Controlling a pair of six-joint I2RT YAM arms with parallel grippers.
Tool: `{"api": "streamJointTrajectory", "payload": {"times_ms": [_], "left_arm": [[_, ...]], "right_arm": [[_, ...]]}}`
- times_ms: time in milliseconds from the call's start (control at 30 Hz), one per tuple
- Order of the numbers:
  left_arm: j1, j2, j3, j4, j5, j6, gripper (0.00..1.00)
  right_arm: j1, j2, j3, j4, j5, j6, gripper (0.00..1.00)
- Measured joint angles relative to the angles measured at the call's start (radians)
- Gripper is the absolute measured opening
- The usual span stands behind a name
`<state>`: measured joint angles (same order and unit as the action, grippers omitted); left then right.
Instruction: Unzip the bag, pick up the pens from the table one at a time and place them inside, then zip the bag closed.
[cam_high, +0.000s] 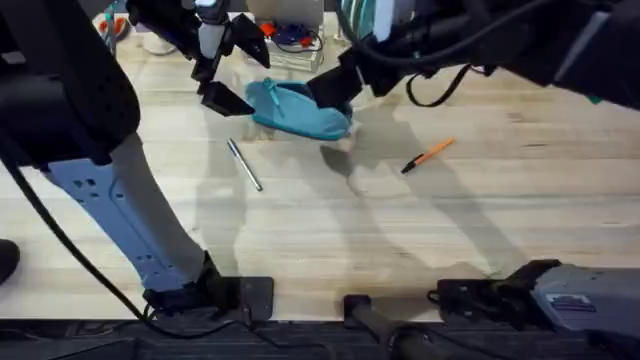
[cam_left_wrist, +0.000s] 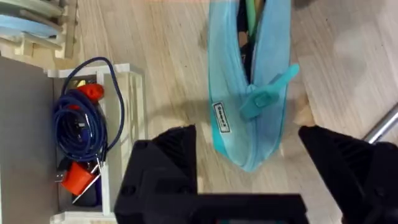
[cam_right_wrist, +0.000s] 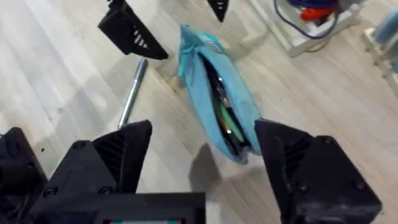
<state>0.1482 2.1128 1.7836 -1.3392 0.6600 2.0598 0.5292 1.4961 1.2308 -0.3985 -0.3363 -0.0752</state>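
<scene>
Pale wooden planks of the table (cam_high: 520, 210) fill the overhead view, with the two arm bases along the bottom edge and a white tray of coiled blue cable (cam_left_wrist: 87, 121) at the top. At upper centre lies the turquoise bag (cam_high: 300, 112), its zipper already drawn back: the right wrist view looks into the dark slot of the mouth, where some contents show, and the left wrist view shows the pull tab (cam_left_wrist: 267, 93) resting near one end. The left gripper (cam_high: 222, 88) hangs over the bag's left end with its jaws spread and holding nothing, apparently placed to steady or hold that end of the mouth. The right gripper (cam_high: 335, 90) hangs over the bag's right end, its jaws likewise released and empty, a position suited to leaving the bag for a pen. Both pens remain on the table: the silver pen (cam_high: 244, 165) just below and left of the bag, the orange pen (cam_high: 428, 156) well apart to its right, nearer the right arm. Judged from this layout, unzipping is done and loading has not begun.
</scene>
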Motion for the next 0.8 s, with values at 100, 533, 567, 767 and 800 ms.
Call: {"api": "streamJointTrajectory", "payload": {"times_ms": [100,533,567,767,800], "left_arm": [[0.0,0.0,0.0,0.0,0.0,0.0,0.992],[0.001,0.0,0.001,-0.019,0.002,0.0,0.992],[0.001,0.0,0.002,-0.04,0.002,0.0,0.992],[0.001,-0.007,0.013,-0.102,0.001,-0.017,0.994],[0.001,-0.013,0.013,-0.102,-0.002,-0.031,0.994]], "right_arm": [[-0.022,-0.009,0.0,-0.003,0.0,-0.008,0.996],[-0.054,-0.016,0.0,-0.006,0.017,-0.016,0.997],[-0.054,-0.016,0.0,-0.006,0.026,-0.016,0.997],[-0.054,-0.016,0.0,-0.006,0.061,-0.019,0.997],[-0.054,-0.016,0.0,-0.006,0.064,-0.02,0.997]]}}
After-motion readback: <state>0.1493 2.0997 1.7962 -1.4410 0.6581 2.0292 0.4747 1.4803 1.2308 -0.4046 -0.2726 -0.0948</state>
